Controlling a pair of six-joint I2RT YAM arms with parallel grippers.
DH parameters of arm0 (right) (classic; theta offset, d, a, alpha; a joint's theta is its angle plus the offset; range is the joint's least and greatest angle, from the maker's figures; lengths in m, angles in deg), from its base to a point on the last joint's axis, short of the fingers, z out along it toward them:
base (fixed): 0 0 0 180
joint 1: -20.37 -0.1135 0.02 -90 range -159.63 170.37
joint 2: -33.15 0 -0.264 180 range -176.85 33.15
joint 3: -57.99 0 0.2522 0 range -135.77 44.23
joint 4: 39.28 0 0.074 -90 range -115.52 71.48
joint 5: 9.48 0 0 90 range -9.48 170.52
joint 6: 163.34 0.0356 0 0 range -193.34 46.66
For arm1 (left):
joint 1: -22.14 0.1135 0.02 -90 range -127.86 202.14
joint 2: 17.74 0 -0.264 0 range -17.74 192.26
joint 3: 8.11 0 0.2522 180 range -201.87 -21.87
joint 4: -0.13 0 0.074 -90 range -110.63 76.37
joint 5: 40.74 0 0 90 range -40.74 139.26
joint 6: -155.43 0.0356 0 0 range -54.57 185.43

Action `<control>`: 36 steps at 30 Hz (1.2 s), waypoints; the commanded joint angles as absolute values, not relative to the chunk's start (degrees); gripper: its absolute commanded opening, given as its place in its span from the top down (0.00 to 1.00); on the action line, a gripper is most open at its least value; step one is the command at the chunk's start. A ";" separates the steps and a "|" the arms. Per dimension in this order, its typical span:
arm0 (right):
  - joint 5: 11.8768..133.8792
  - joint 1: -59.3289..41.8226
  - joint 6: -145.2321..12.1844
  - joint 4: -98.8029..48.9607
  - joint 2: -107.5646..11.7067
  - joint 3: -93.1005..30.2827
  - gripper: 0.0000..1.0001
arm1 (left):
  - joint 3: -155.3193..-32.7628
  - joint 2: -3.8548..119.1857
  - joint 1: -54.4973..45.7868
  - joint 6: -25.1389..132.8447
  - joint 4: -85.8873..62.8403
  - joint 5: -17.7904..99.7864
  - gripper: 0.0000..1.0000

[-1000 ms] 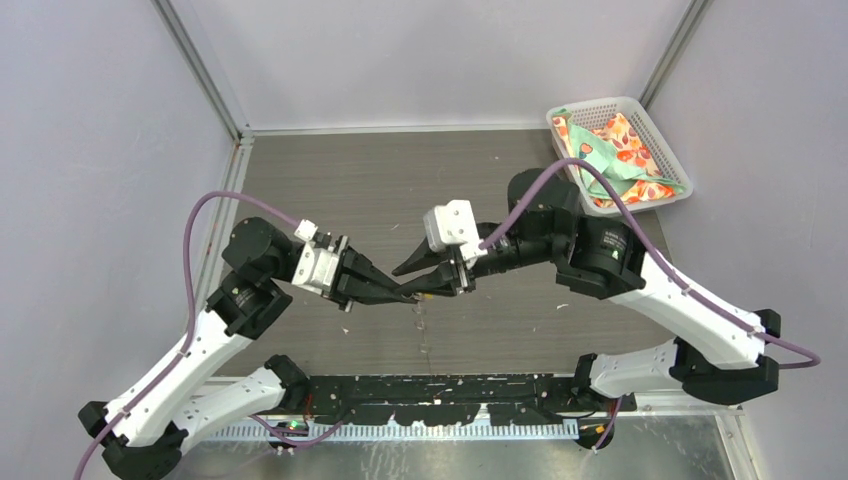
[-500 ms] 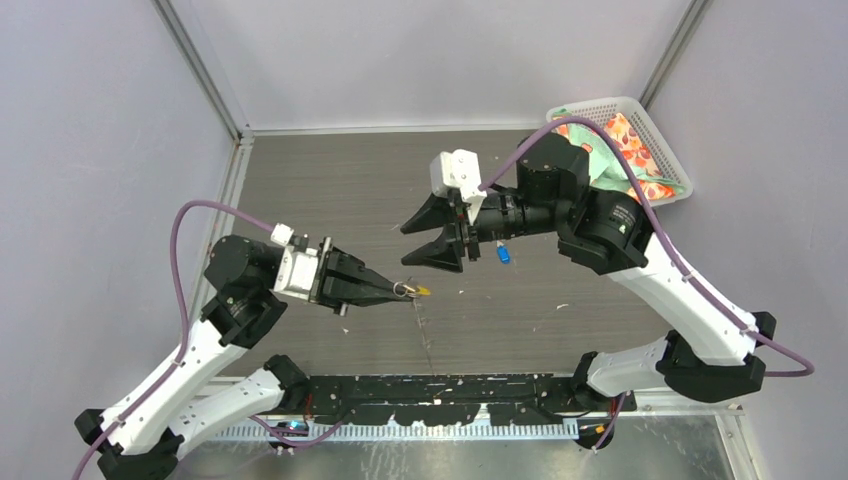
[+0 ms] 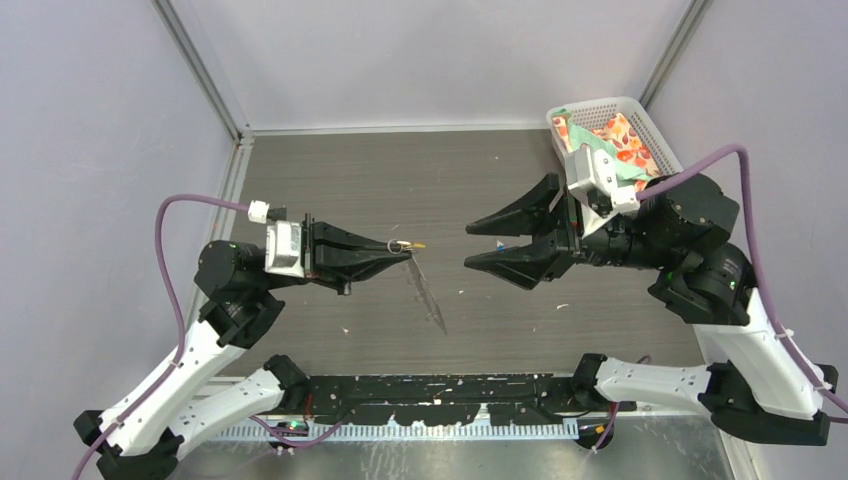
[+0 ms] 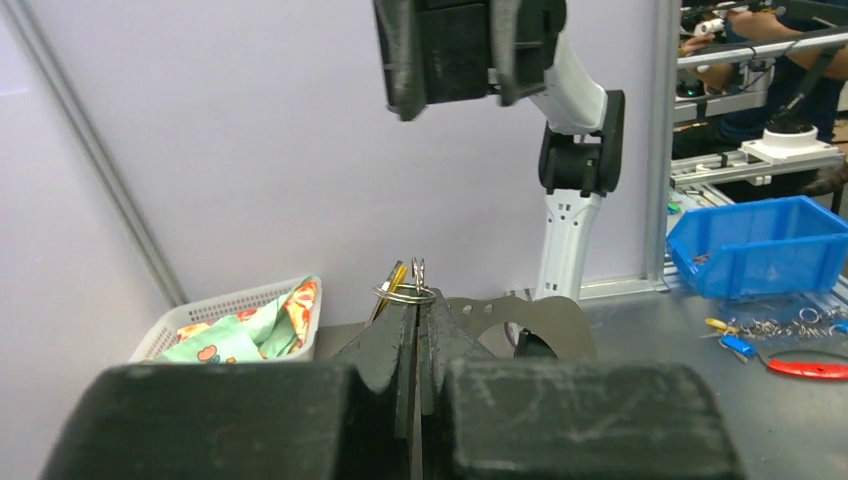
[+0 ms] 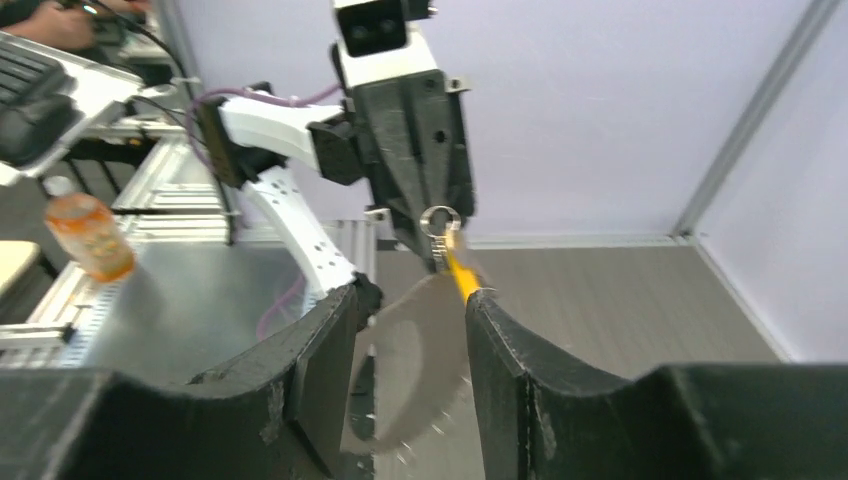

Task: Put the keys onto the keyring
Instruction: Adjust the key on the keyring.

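Note:
My left gripper [image 3: 396, 247] is shut on the keyring [image 3: 401, 245], a small metal ring at its fingertips. A thin grey flat plate [image 3: 428, 295] hangs from the ring toward the table. The yellow-headed key [image 3: 416, 244] sits on the ring. In the left wrist view this key [image 4: 396, 279] sticks up through the ring [image 4: 405, 293]. My right gripper [image 3: 469, 246] is open, a short gap to the right of the ring and level with it. In its own view the yellow key [image 5: 459, 270] hangs in front of its fingers [image 5: 500, 350]. The blue-headed key [image 3: 497, 243] shows on the table between the right fingers.
A white basket [image 3: 655, 135] with patterned cloth stands at the back right corner. Grey enclosure walls close in the left, back and right. The arm bases and a black rail [image 3: 440, 395] line the near edge.
The two grippers were together at the table's middle. The right gripper has opened and pulled back to the right. The left gripper has risen a little, still holding the ring with the yellow key.

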State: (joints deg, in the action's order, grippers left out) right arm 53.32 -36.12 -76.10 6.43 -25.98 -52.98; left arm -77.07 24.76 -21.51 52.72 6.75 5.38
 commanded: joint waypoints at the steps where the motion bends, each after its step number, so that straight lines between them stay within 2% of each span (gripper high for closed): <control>1: 47.10 -36.00 -65.84 -6.01 -26.81 -45.98 0.51 | -80.26 24.60 -21.71 50.08 10.52 10.37 1.00; 6: 44.89 -35.97 -62.00 -9.80 -29.62 -45.25 0.51 | -80.22 24.80 -21.71 49.70 10.61 9.35 1.00; 13: 46.37 -35.99 -64.81 -10.50 -31.42 -45.39 0.54 | -79.23 23.80 -21.71 50.65 10.47 7.74 1.00; 21: 45.88 -36.02 -67.04 -11.42 -30.26 -43.69 0.65 | -78.58 23.00 -21.71 51.19 9.35 9.72 1.00; 36: 45.51 -36.01 -71.31 -11.86 -29.86 -44.50 0.55 | -78.34 23.01 -21.71 50.75 7.32 11.31 1.00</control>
